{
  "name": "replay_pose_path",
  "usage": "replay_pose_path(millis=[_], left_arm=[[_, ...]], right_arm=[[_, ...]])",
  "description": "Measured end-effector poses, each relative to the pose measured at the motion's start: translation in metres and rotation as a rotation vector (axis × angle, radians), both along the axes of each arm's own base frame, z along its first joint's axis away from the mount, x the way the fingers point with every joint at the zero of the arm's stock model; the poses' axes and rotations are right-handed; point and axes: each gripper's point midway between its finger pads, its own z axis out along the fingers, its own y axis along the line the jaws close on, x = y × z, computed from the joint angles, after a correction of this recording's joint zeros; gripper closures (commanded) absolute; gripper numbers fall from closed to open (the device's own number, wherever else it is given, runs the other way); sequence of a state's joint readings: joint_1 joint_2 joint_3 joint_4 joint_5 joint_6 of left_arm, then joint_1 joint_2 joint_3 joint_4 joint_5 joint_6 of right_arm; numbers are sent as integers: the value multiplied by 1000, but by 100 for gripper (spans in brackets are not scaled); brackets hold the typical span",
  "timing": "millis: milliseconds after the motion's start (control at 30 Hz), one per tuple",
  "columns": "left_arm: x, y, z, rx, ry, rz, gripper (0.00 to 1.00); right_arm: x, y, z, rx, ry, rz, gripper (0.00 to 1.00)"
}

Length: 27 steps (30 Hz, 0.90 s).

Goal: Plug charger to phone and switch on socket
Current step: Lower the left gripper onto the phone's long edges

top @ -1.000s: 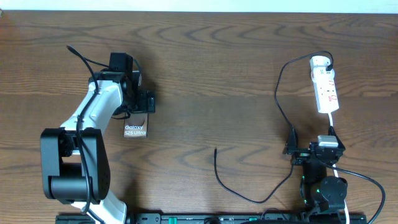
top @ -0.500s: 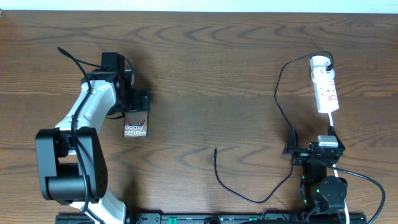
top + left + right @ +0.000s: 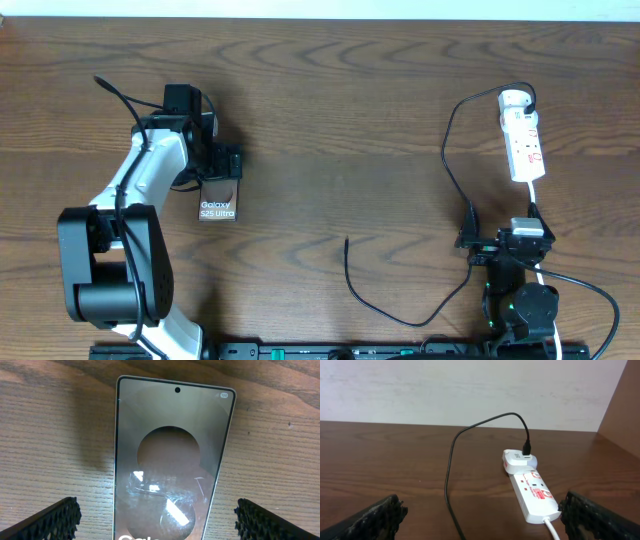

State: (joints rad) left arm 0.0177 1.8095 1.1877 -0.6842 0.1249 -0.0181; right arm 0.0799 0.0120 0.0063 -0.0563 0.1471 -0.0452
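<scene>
Wood-grain table (image 3: 330,100) runs across the whole overhead view. On its left side the left arm reaches out from its base at the near edge, and the left gripper (image 3: 218,163) hangs over the far end of the phone (image 3: 217,205). The wrist camera shows that gripper's fingers (image 3: 55,519) spread wide, one on each side of the phone and clear of its edges, with nothing between them but the glossy screen below. The phone lies flat and face up, its white "Galaxy" lettering towards the robot and its camera hole at the far end.

Near the middle of the table, well apart from the phone, lies the free tip of the charger (image 3: 445,150). From that tip the thin black cable loops towards the near edge, passes just beside the right arm, then climbs in a long curve to the far right.

The right gripper (image 3: 482,515) is held well above the table near the right arm's base, its fingers parted fully and holding nothing. It faces the socket (image 3: 522,140), which lies farther out on the right side, rounded end away from the robot. The cable's black plug stands in a white block at that rounded end. The red marks on the strip are too small to tell whether it is switched on
</scene>
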Motion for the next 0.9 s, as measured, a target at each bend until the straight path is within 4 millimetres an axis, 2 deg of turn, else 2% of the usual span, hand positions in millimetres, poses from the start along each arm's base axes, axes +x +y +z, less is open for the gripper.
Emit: replay_pose_path(millis=[133,400,900], left_arm=[[-1,-1,-2,0,7,-3,3],[-5,-11,-19,4,57,-33,2],[-2,-7,-20,37,46,-32,2]], right_arm=[[0,0,0,0,0,0,1],[0,0,0,0,0,0,1],[0,0,0,0,0,0,1]])
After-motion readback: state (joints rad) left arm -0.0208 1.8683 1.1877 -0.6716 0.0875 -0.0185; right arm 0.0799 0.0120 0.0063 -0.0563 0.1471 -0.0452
